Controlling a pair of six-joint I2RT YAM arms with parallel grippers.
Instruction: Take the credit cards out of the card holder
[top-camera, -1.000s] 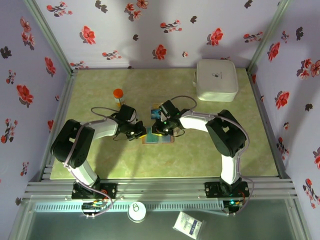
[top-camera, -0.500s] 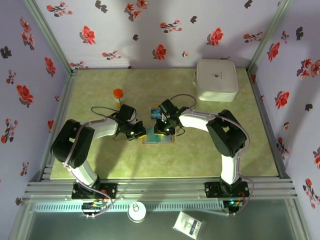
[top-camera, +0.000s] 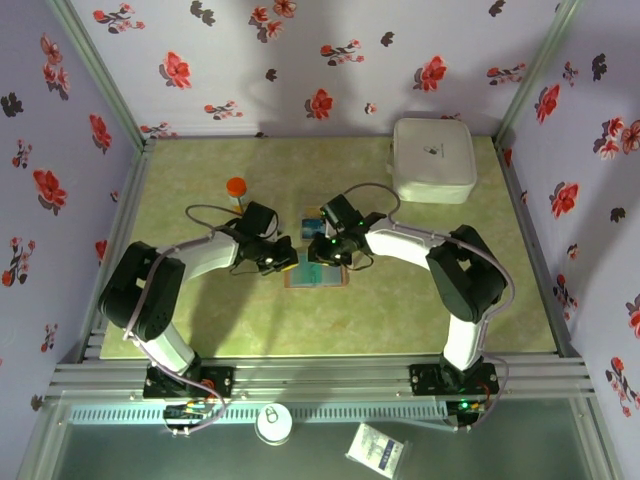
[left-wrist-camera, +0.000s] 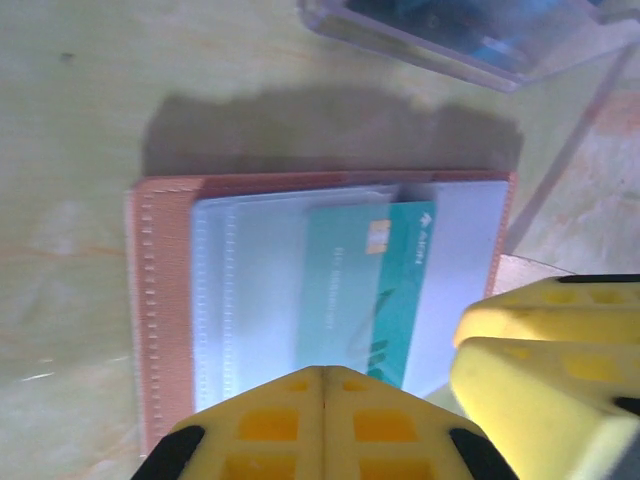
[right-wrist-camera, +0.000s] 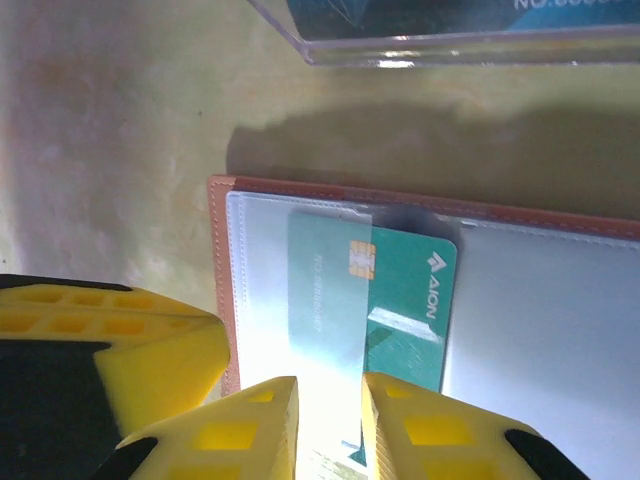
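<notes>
With the left gripper (left-wrist-camera: 322, 425) closed at the edge of the wallet (left-wrist-camera: 165, 300), the right gripper (right-wrist-camera: 325, 430), slightly open, has edged back, the teal card (right-wrist-camera: 410, 310) looking half freed.

Stitched tan leather on holder (right-wrist-camera: 220, 260), glossy clear plastic sleeves (right-wrist-camera: 258, 285) inside; glossy teal plastic card (right-wrist-camera: 410, 300); shiny clear plastic tray (right-wrist-camera: 400, 48); matt table (right-wrist-camera: 100, 120).

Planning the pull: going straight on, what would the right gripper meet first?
Probably the teal card, partly out of the card holder, just ahead of the right gripper; depth unclear.
</notes>
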